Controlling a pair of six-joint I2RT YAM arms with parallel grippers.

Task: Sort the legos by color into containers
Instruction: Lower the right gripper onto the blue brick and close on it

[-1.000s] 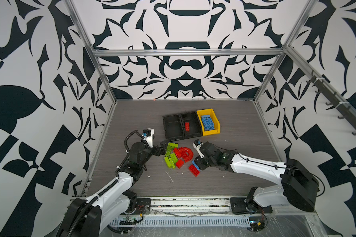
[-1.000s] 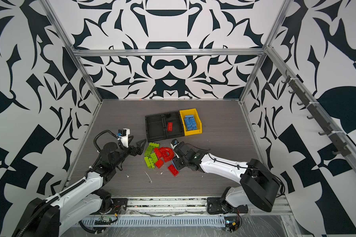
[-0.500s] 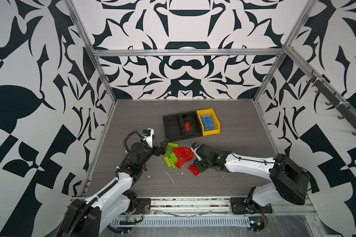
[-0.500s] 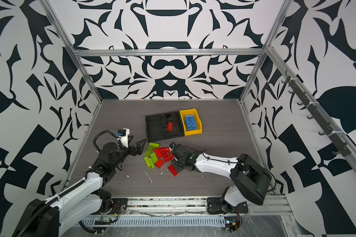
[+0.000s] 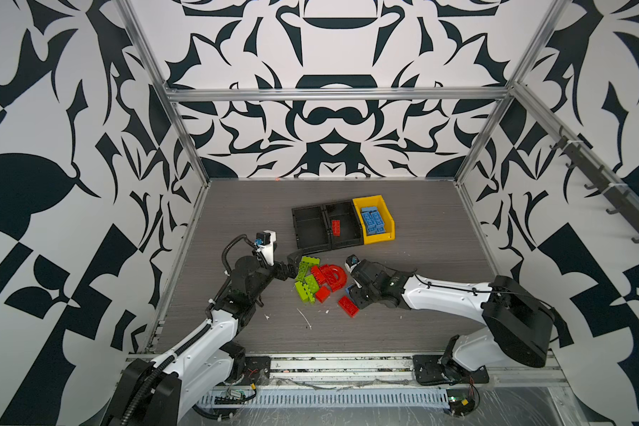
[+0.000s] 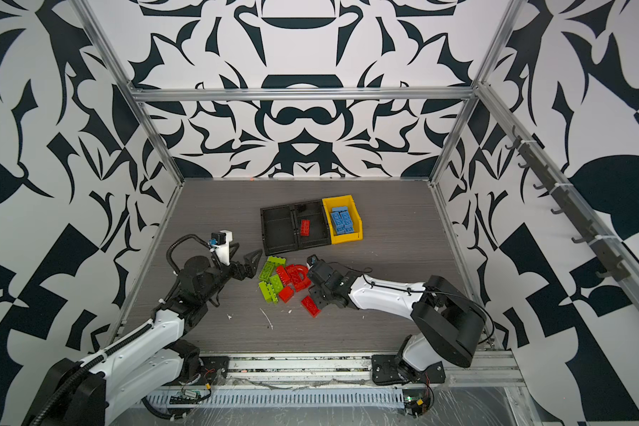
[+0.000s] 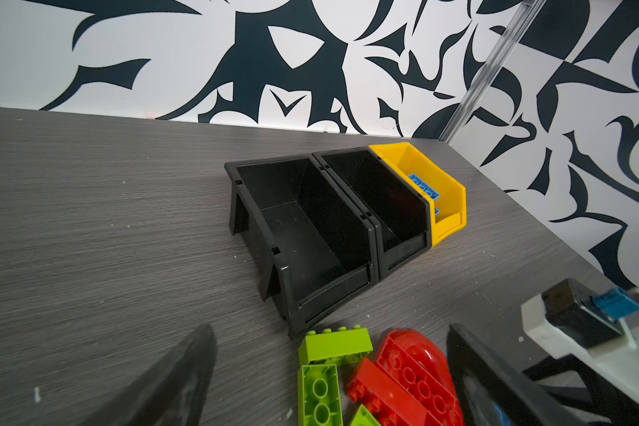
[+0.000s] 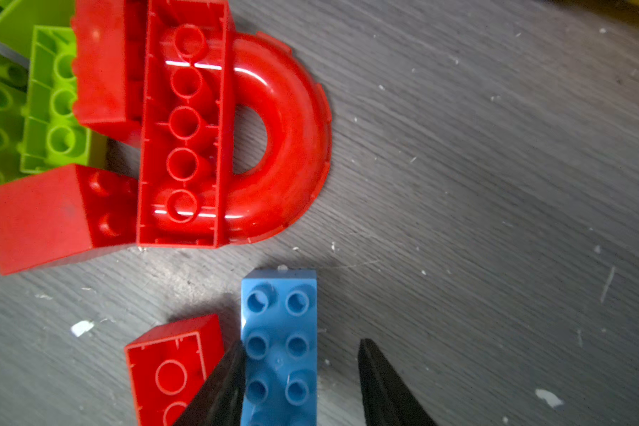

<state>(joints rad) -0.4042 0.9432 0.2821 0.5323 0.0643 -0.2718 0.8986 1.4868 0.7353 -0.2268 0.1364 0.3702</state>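
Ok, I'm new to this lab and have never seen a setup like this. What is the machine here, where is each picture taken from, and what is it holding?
These are two white robot arms on a grey table, each ending in a two-fingered gripper. Two pictures look down from overhead; two come from cameras on the wrists. Green bricks, red bricks and a red arch lie piled in front of two black bins and a yellow bin that holds blue bricks. The left gripper is open, holding nothing. The right gripper stands open around a blue brick on the table, not yet gripping it.
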